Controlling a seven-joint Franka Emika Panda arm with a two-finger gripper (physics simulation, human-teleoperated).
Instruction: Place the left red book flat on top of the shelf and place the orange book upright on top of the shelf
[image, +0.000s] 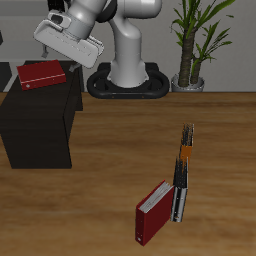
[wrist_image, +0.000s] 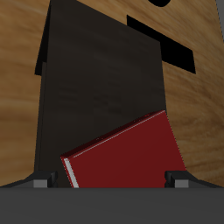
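- The gripper (image: 62, 55) hangs just above the shelf (image: 40, 125), fingers (wrist_image: 39, 182) spread and holding nothing.
- The left red book (image: 41, 74) lies flat on the shelf's top, directly beneath the fingers.
- The orange book (image: 184, 152) stands upright on the table, well apart, nearer the front edge.

The left red book (image: 41, 74) lies flat on the shelf (image: 40, 125). Well apart from the shelf, nearer the bench's (image: 120, 140) front edge, stand the orange book (image: 183, 160) and another red book (image: 153, 213).
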